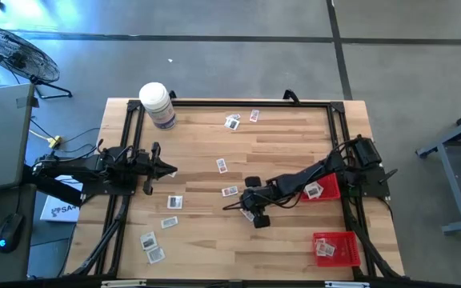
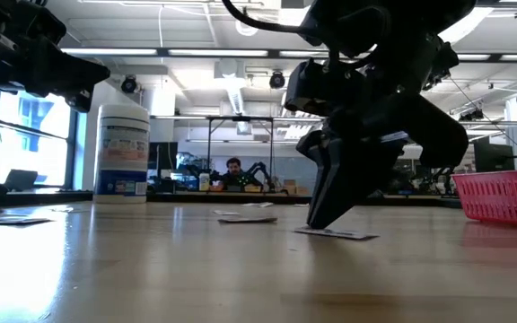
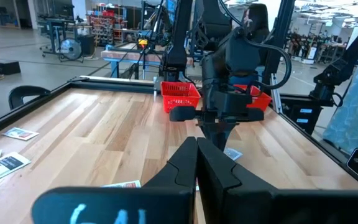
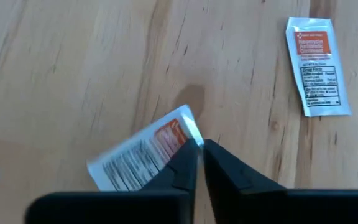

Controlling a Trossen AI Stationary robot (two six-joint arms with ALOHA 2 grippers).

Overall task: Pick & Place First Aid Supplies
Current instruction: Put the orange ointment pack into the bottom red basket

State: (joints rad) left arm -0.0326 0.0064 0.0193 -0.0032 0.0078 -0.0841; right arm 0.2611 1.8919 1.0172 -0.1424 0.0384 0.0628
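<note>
Right gripper's [image 4: 199,152] dark tapered fingers pinch a flat glossy packet [image 4: 143,155] on woodgrain

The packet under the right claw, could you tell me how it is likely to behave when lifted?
The packet looks thin and flat, so it is probably very light and somewhat floppy. The right claw pinches only its corner, so it may droop or swing. Its glossy face hints that it could slip from so small a hold.
</note>
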